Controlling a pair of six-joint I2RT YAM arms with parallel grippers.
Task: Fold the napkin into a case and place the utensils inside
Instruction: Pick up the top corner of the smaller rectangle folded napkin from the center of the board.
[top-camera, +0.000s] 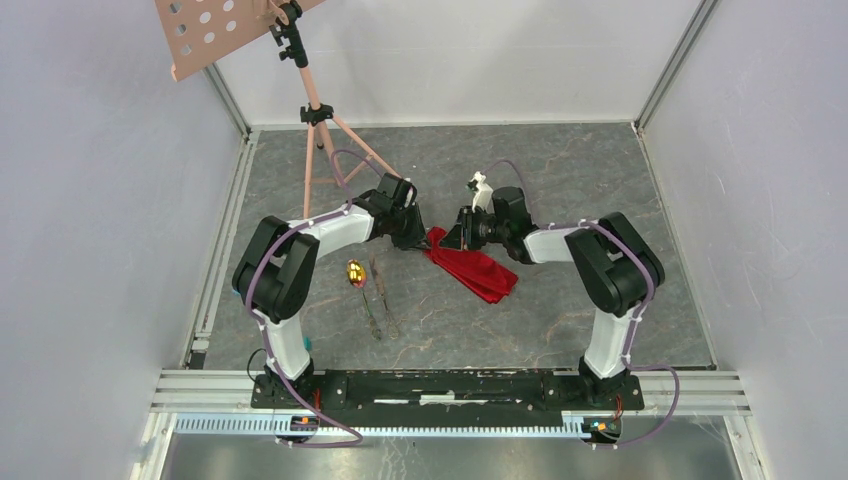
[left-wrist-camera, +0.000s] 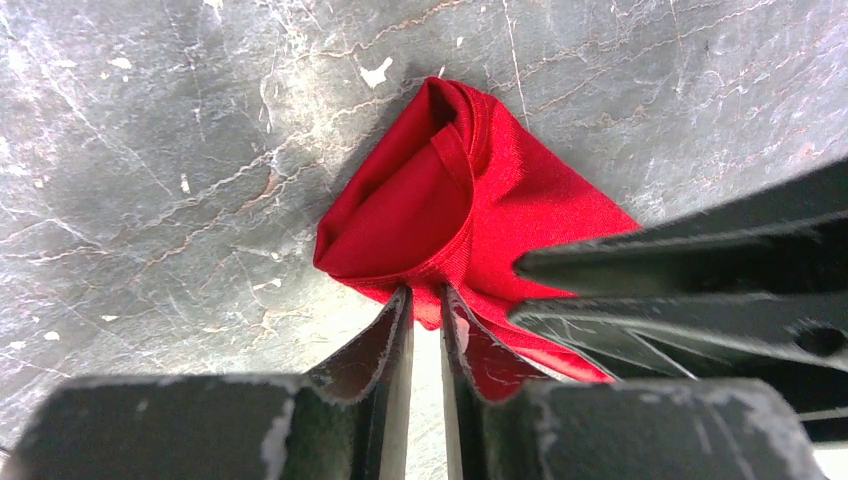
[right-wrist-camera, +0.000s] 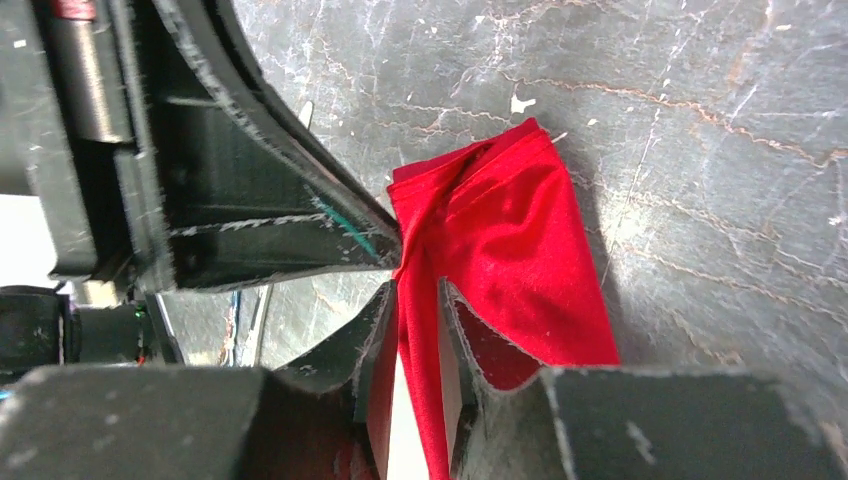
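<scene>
The napkin (top-camera: 472, 262) lies bunched in a red strip in the middle of the bench (top-camera: 580, 170), with both arms meeting at its far-left end. The left jaws are nearly closed and nip its hem at their tips. The right jaws stand narrowly apart and are not yet closed on a fold that runs between them. The utensils (top-camera: 378, 300), among them a gold spoon (top-camera: 355, 272), lie near on the left, apart from the cloth. A pink stand (top-camera: 318, 150) rises behind the left arm.

Tripod legs (top-camera: 322, 160) stand close behind the left gripper (top-camera: 421, 240).
</scene>
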